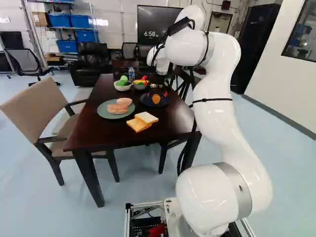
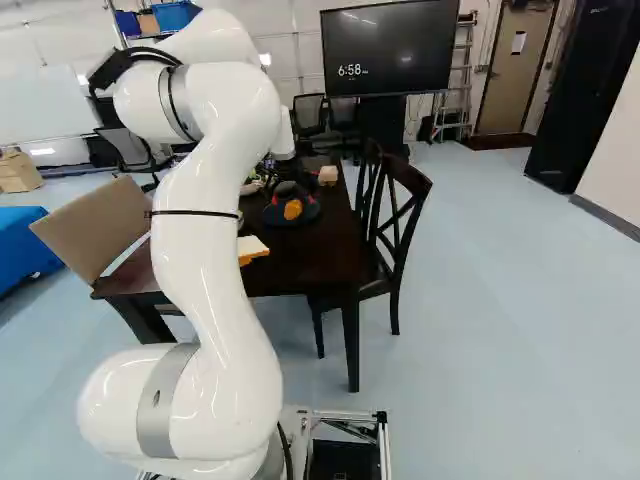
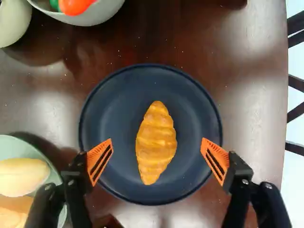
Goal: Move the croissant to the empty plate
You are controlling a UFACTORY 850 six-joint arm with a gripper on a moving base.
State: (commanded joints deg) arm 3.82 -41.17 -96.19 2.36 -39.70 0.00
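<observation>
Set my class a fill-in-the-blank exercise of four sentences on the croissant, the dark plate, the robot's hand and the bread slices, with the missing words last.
The number of croissants on the dark plate is ____.
The hand is not shut but ____.
The colour of its pads is ____.
In the left base view, the number of bread slices lying directly on the table is ____.

Missing words: one; open; orange; two.
</observation>
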